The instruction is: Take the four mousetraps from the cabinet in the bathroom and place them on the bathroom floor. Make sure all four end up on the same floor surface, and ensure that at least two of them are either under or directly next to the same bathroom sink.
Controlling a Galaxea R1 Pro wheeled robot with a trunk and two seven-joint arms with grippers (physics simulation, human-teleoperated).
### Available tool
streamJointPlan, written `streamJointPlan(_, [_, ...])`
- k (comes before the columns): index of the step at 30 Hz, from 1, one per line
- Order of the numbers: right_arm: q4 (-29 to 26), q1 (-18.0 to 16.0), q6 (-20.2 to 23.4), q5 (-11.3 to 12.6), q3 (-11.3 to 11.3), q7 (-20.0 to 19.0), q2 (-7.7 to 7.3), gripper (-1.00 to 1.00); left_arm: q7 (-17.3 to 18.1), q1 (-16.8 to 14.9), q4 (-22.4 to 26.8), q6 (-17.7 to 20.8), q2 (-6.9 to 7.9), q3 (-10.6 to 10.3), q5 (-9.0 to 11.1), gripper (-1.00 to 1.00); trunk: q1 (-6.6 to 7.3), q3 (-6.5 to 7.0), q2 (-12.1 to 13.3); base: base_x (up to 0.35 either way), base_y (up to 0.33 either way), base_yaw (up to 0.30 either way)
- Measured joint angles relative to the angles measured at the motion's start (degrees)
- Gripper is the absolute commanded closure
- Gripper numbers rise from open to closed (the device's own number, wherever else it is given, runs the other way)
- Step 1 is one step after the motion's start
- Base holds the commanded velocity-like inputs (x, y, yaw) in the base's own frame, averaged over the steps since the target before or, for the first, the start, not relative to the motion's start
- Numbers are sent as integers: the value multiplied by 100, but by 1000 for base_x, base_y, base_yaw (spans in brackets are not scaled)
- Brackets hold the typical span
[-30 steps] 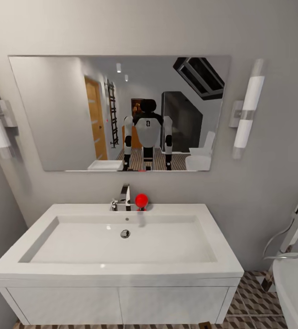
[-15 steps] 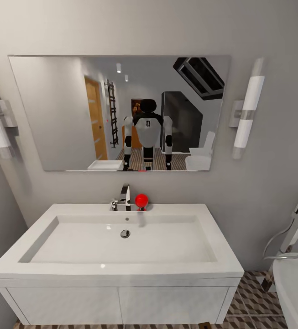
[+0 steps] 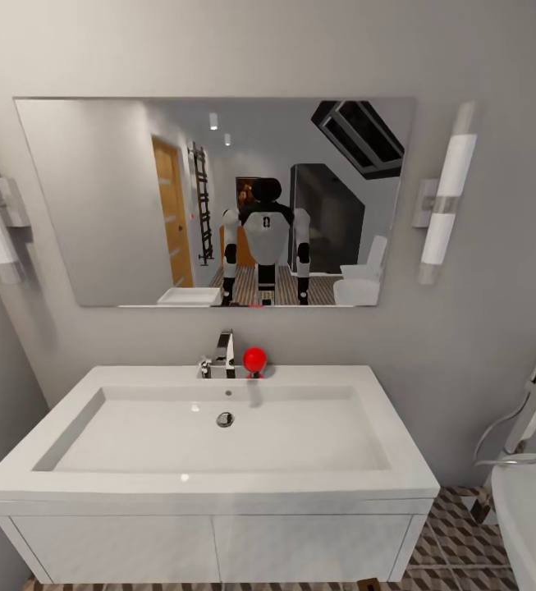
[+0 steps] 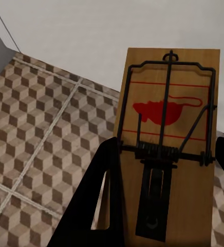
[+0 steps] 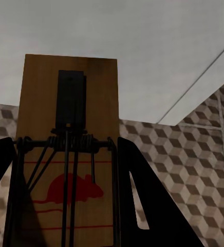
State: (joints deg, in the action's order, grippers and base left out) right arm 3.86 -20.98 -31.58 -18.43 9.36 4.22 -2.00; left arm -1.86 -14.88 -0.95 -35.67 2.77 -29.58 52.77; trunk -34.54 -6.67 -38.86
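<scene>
Head view: I see the sink (image 3: pixel 210 484), a wide white basin, filling the lower centre of the frame above its two-door white vanity (image 3: pixel 210 548). The chrome tap (image 3: pixel 222 355) stands at the back edge of the basin, with a red ball-shaped object (image 3: pixel 254 359) just beside it. The drain (image 3: pixel 225 419) sits at the middle of the basin. A large mirror (image 3: pixel 95 205) occupies the upper half of the frame and reflects the robot; a wall lamp (image 3: pixel 446 205) hangs at each side of it. The bathroom floor (image 3: pixel 452 533), tiled in a cube pattern, shows at the lower right, next to the white rim of a bathtub (image 3: pixel 530 525).

Left wrist view: I read the left pincer (image 4: pixel 166 195) as clamped on a mousetrap (image 4: pixel 168 144). The wooden slab with its red mouse print and black wire bar lies between the two dark fingers (image 4: pixel 99 206), in the centre and right of the frame. Tiled floor fills the left of the frame; the white vanity front lies across the top.

Right wrist view: I read the right pincer (image 5: pixel 66 195) as clamped on a second mousetrap (image 5: pixel 68 144). This slab stands in the centre left of the frame, between the dark fingers (image 5: pixel 148 206). Tiled floor shows at the right, white vanity front above.
</scene>
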Motion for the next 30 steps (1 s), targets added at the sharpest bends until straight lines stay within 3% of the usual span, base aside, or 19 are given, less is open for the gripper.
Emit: streamJointPlan(30, [1, 0, 11, -17, -9, -42, 0, 100, -5, 0, -1, 0, -3, 0, 0, 100, -660, -540, -1206, 0, 0, 0])
